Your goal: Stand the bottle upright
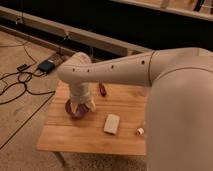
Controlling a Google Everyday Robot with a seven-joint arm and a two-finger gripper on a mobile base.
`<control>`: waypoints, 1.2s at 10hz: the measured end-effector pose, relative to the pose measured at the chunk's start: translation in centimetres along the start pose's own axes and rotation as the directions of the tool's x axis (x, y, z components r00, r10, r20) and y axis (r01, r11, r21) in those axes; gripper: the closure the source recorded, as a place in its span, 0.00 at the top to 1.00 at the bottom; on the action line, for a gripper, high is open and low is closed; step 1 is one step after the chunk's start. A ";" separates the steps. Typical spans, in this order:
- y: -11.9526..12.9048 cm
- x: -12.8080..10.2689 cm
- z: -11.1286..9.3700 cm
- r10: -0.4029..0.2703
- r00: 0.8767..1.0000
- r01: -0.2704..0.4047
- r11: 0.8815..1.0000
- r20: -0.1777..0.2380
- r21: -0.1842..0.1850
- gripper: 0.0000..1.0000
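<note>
**Entry: wooden table with one robot arm, bottle lying down**

Nearest, the arm (172, 95): a broad white shell filling the right side, reaching left across the table to a rounded joint, then turning downward; wooden table (75, 139): light plank top, seen from above, its near edge towards the bottom; bottle (140, 131): a small whitish item lying on the table near the right front corner, just beside the arm's shell, not upright, only a short length of it showing; white block (112, 124): flat, rectangular, lying on the table left of the bottle and apart from it; gripper (80, 106): pointing down at the left part of the table, directly over a dark purple round dish (71, 111) and hiding part of it, well apart from the bottle; the gripper is partly open; red item (101, 89): small, elongated, on the far part of the table, just behind the arm; floor beyond the table's left side: black cables (14, 86) in loops, and a small dark box (46, 65) with a bluish top; farthest, a long pale rail (80, 36) running along a dark wall.
</note>
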State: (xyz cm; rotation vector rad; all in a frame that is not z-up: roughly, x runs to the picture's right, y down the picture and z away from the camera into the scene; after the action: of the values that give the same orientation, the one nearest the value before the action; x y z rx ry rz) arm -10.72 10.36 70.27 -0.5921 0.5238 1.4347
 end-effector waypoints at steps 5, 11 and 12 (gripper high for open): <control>0.0 0.0 0.0 0.000 1.000 0.000 1.000 0.000 0.000 0.65; -1.7 -0.8 -0.4 0.009 1.000 -0.008 1.000 0.019 -0.021 0.65; -3.4 -1.4 -0.5 0.029 0.999 -0.028 0.999 0.030 -0.024 0.65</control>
State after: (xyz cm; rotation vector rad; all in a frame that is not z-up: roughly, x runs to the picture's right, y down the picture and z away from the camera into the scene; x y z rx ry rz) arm -7.37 8.83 70.96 -0.5827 0.4941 1.4764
